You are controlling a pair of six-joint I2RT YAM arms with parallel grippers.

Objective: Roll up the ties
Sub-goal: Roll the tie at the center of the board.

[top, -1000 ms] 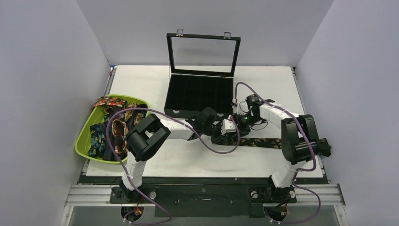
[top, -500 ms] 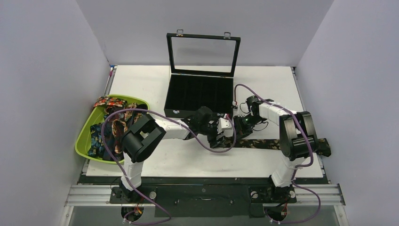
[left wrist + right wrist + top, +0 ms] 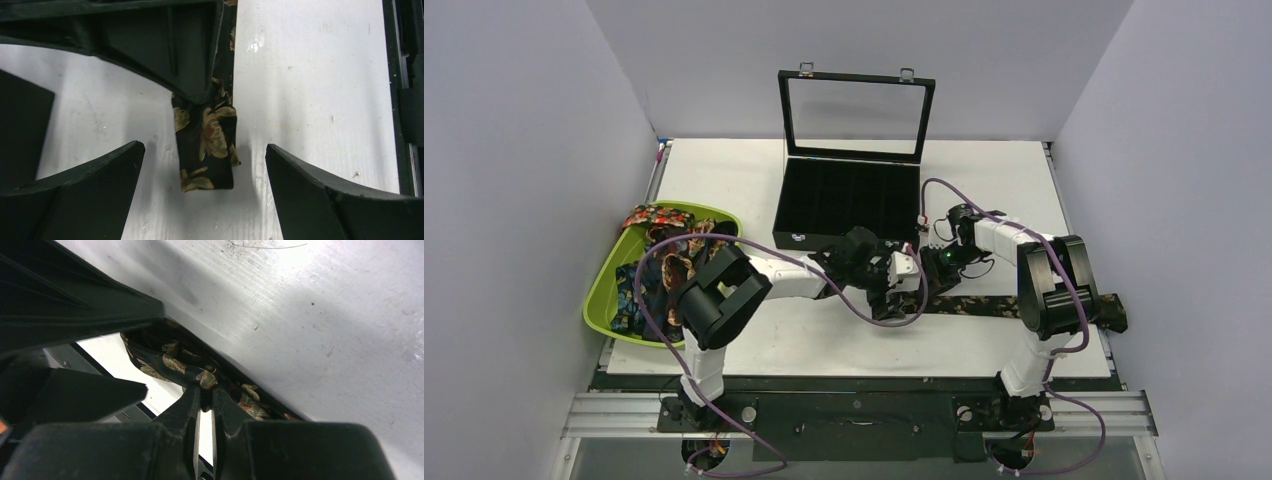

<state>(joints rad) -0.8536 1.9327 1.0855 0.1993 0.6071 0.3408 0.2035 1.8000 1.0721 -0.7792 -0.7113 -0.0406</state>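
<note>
Jaws closed, right gripper point(image 3: 204, 388) pinches the floral tie point(image 3: 206, 145); left gripper point(image 3: 203, 152) gapes around its end, black case point(image 3: 804, 236) behind.

Dark tie point(image 3: 980, 303) with tan-gold florals is lying flat on the table point(image 3: 824, 340) as a long narrow strip. It is running left to right in front of the right arm, its far end reaching the table's right edge. Its left end point(image 3: 207, 150) is showing a square-cut edge, print up, and appears doubled over. Right end effector point(image 3: 204, 390) is pinching a raised fold of this tie near that end. Other ties point(image 3: 662, 268), dark with red, orange and blue prints, are sitting in a tangled heap in the green bin point(image 3: 596, 305) at the table's left edge, one lying over the far rim.
</note>
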